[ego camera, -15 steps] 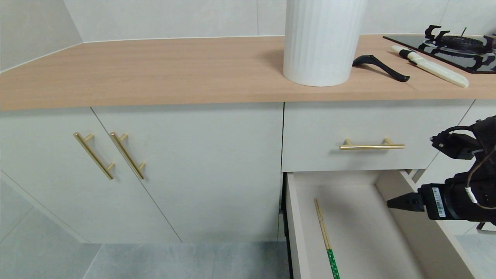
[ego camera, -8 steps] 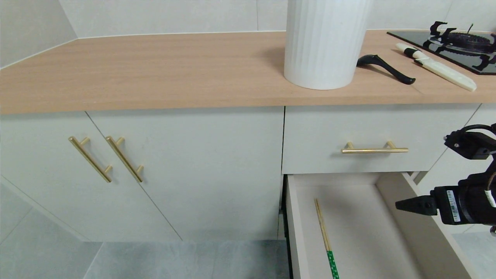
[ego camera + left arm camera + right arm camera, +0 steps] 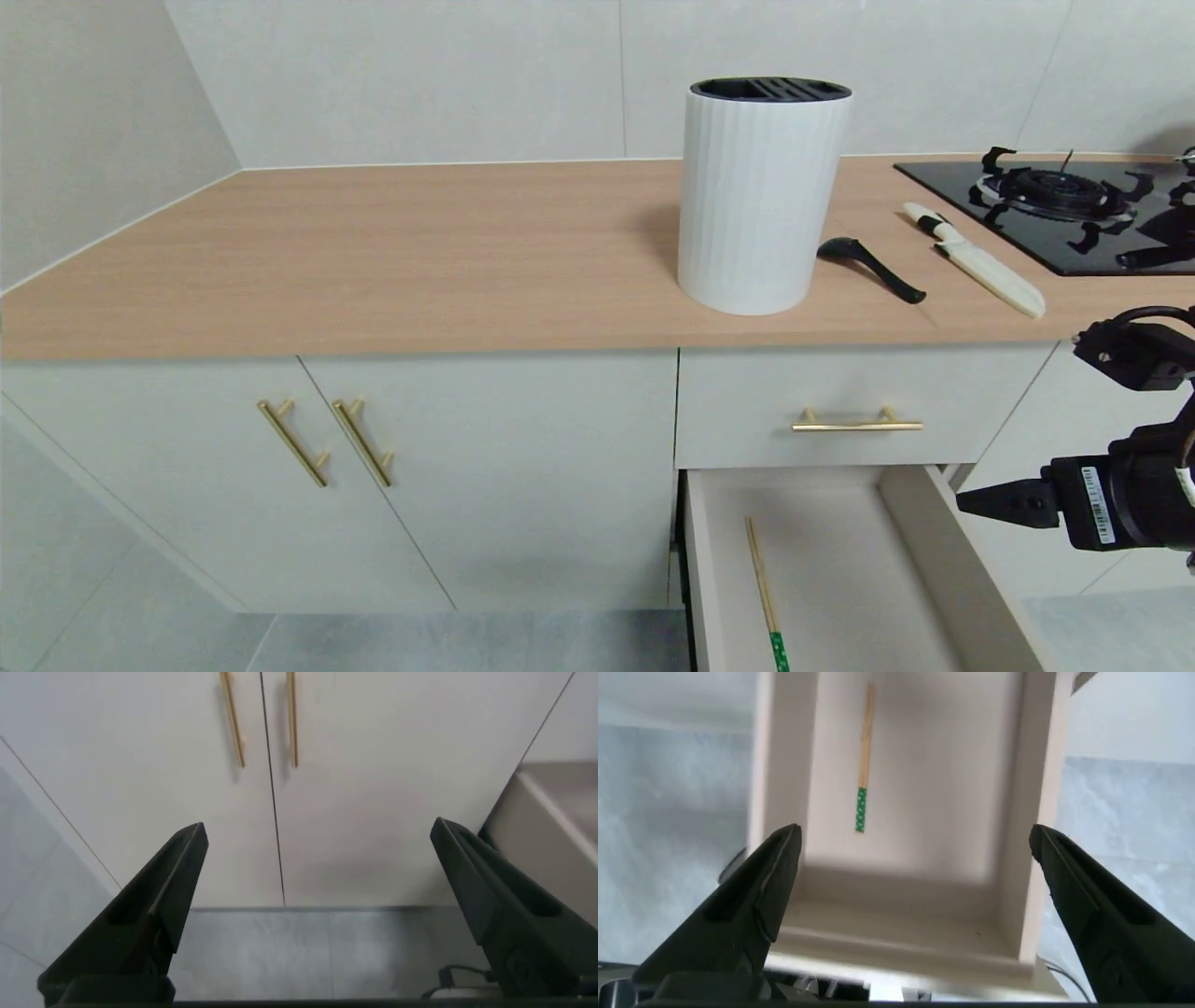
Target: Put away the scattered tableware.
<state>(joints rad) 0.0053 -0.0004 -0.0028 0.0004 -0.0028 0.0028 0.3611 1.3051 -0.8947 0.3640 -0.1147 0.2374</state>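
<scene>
While the chopsticks (image 3: 761, 583) lay lengthwise on the bottom of the open drawer (image 3: 910, 551), nearer its left wall and touching neither side, their green patterned end pointed toward the drawer's front. In the head view that end was cut off by the picture's lower edge. The rest of the tableware sat on the wooden countertop (image 3: 420, 252). A black spoon (image 3: 868, 266) lay just beside a white ribbed holder (image 3: 756, 201), and a pale-bladed knife (image 3: 980, 261) lay between the spoon and the black gas stove (image 3: 1055, 201). The holder stood upright with a black slotted top, and what was inside it could not be made out.

The right gripper (image 3: 915, 835) hung near the drawer's right wall, its fingers spread wide with nothing between them. The left gripper (image 3: 318, 831) was low in front of the two cabinet doors, likewise wide apart and empty.

Above the open drawer was a closed one with a brass bar handle (image 3: 857, 425). The doors to its left carried two matching handles (image 3: 292, 443) side by side. Pale tiles covered the wall behind the counter, and grey tiles (image 3: 467, 644) covered the floor.
</scene>
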